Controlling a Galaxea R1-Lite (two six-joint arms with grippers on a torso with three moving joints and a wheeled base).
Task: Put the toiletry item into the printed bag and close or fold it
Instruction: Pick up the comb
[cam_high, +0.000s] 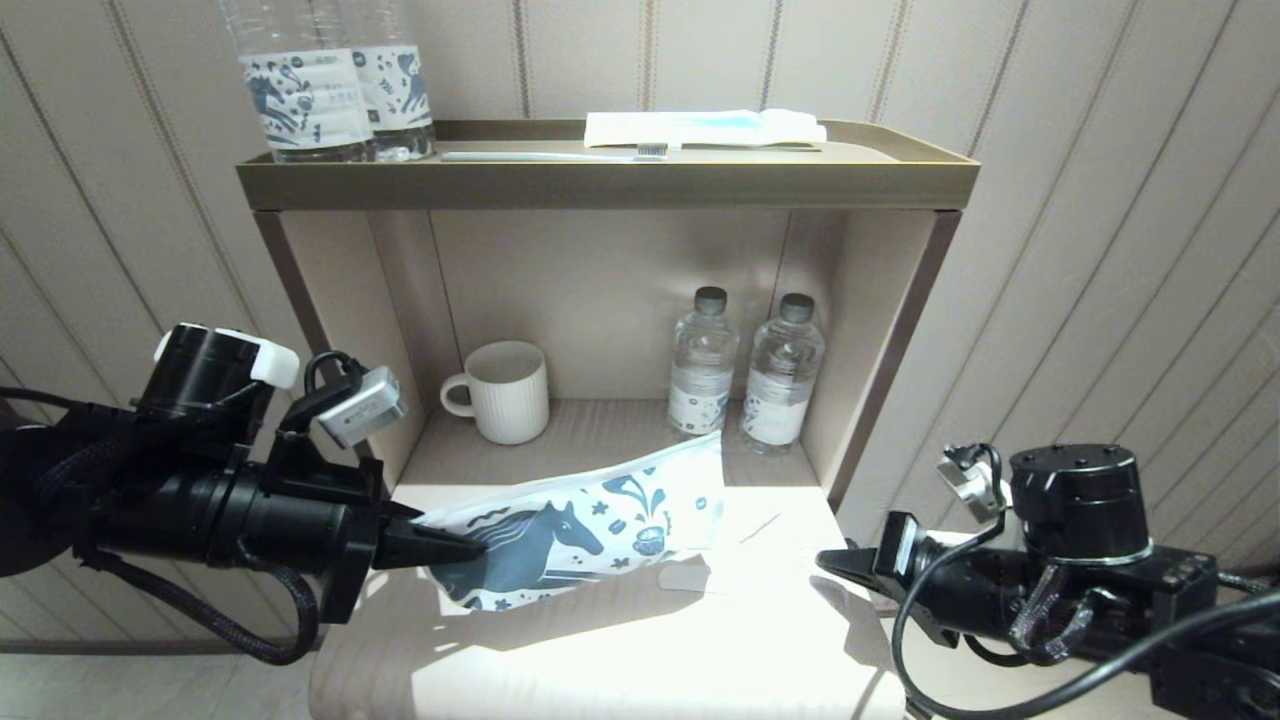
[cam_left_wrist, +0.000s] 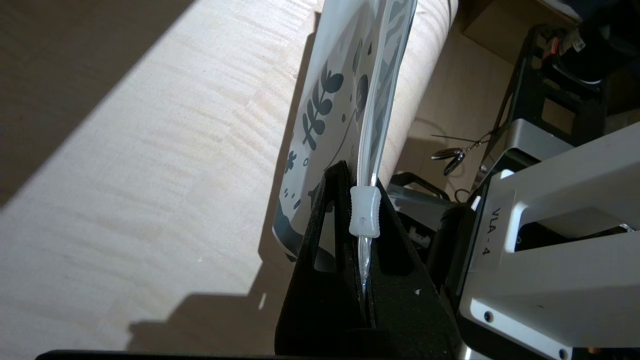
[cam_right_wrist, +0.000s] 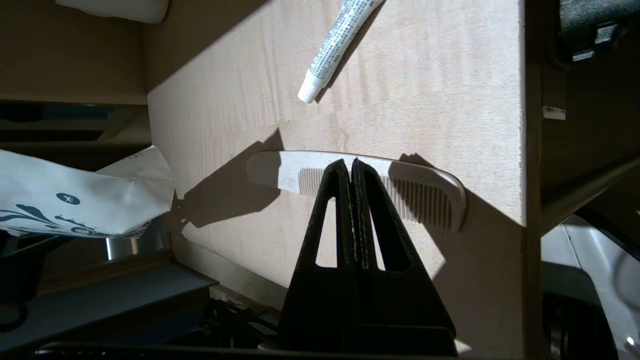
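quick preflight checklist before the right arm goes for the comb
1. Left end effector shut on the soft white horse-printed bag, pinching its zip edge: ok.
2. Bag mouth open for loading: cannot tell.
3. Right end effector open for a grasp: not ok, its fingers are shut.
4. Right end effector lined up over the flat white plastic comb: ok.
5. Comb lying free on the pale wooden shelf top: ok.
6. Small white toothpaste tube apart from the comb: ok.

Striped panelled wall (cam_high: 1100, 200) behind a sunlit wooden shelf unit (cam_high: 600, 185).
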